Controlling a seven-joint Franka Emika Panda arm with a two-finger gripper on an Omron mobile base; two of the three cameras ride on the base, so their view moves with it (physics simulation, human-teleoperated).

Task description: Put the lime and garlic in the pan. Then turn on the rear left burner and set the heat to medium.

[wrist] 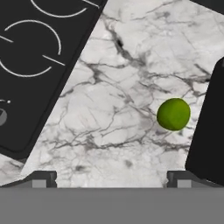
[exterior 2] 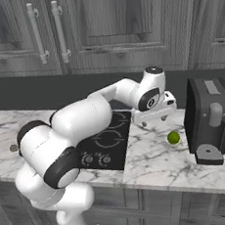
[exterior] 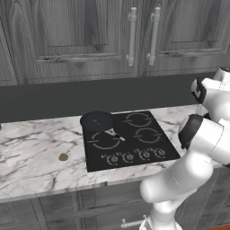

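While the two-finger gripper [wrist: 112, 178] hangs over the marble, its dark finger tips [wrist: 40, 178] stand spread wide with nothing between them.

Down on the white grey-veined marble counter [exterior 2: 154, 159] sits the small bright green lime [exterior 2: 173, 137], to the right of the black glass cooktop [exterior: 128, 139] and just beside the dark boxy appliance [exterior 2: 207, 119] on the far right. Over on the cooktop's far left corner rests the round shallow black pan [exterior: 98, 121], its short handle with the pale tip pointing toward the near side, covering the rear left burner. Well apart from all that, out to the left of the cooktop, lies the small tan-brown garlic [exterior: 63, 157], alone on the marble. The white arm [exterior 2: 81, 120] reaches across above the cooktop toward the lime's side.
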